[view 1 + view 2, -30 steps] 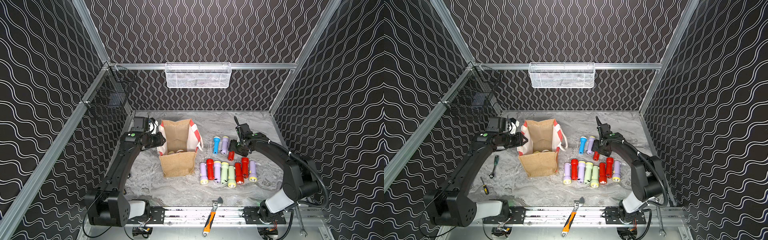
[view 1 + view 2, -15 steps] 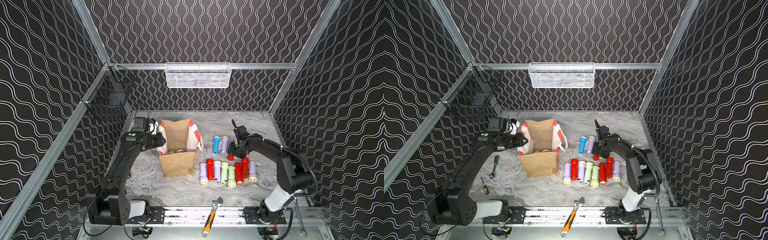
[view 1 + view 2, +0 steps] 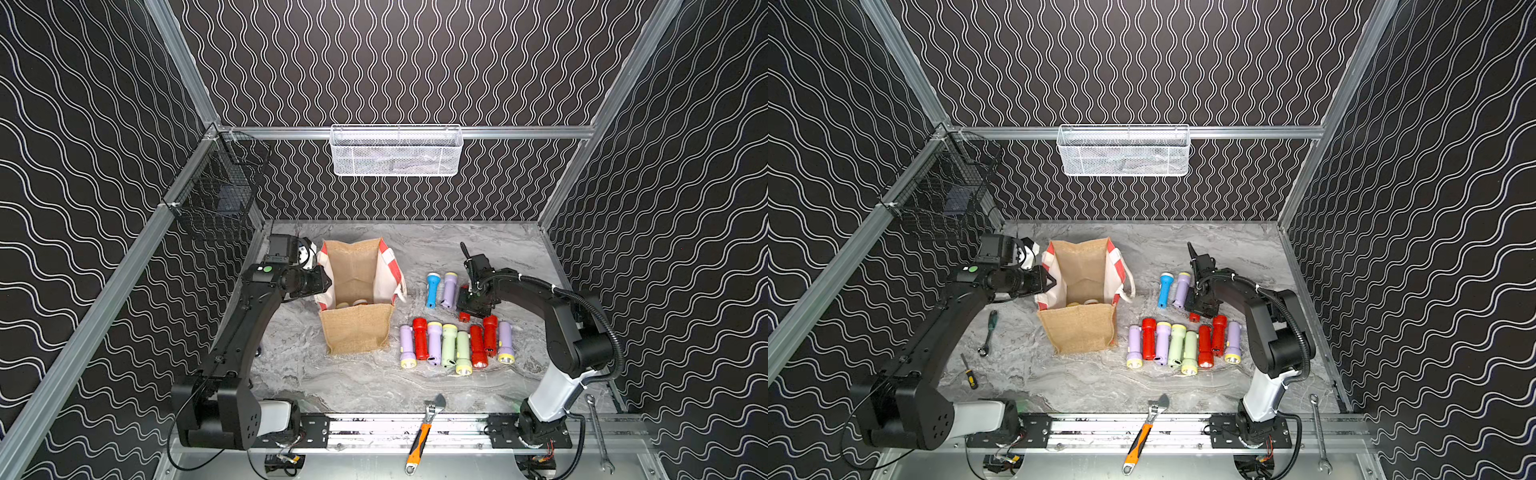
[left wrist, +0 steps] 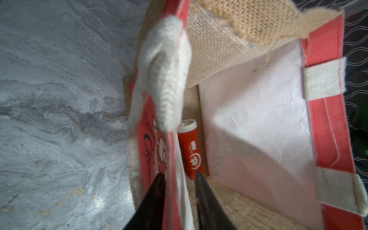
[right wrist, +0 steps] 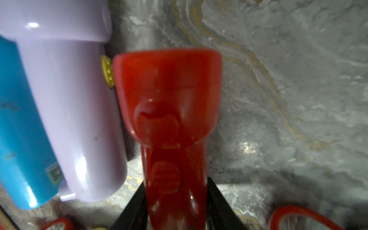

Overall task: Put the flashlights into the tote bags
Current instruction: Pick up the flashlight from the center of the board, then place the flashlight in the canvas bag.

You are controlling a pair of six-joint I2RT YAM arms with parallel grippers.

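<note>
**Jute bag pinched open, flashlights on its floor**

The left gripper point(image 4: 179, 179) clamps the left wall of the boxy tan jute tote bag with red printed faces point(image 3: 357, 332), one finger inside and one outside. On the bag's floor lies a red flashlight with a white head point(image 4: 189, 147). A top view also shows pale yellow flashlight heads point(image 3: 351, 302) there. The right gripper point(image 5: 175, 201) grips a red plastic flashlight point(image 5: 169, 99), just beside a lilac flashlight point(image 5: 69, 99) and a blue flashlight point(image 5: 18, 119). A row of eight flashlights point(image 3: 449, 347) lies on the table right of the bag.

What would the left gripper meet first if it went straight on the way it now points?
Probably the white rope handle draped over the wall of the tote bag that the left gripper straddles, though depth is unclear.
</note>
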